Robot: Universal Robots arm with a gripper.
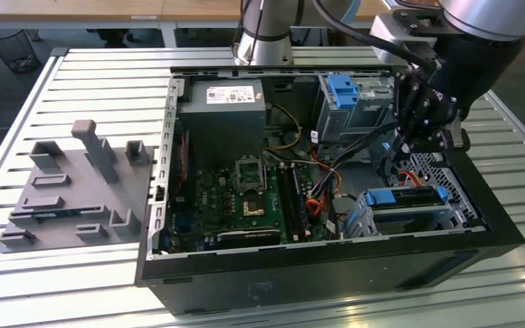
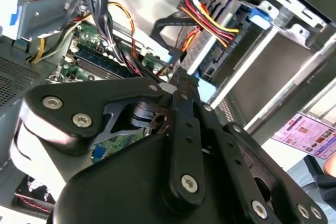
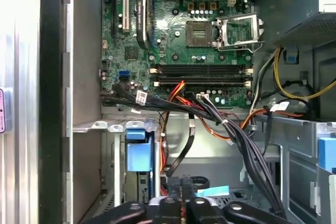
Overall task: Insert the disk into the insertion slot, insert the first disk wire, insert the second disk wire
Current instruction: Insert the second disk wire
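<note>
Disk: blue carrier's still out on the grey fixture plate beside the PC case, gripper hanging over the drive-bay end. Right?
Not quite. In the exterior view the disk in its blue carrier sits in the small metal cage inside the PC case, not on the grey fixture plate. The gripper does hang over the drive-bay end, just above the disk.

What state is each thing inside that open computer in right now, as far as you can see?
computer case: side panel off, lying open
disk: seated in the insertion slot, blue carrier showing
insertion slot: holding the disk
gripper: down inside the case just above the disk, among the cables
processor socket: empty, its latch frame swung open
grey fixture plate: outside the case, a thin dark stick in one of its holders
</note>
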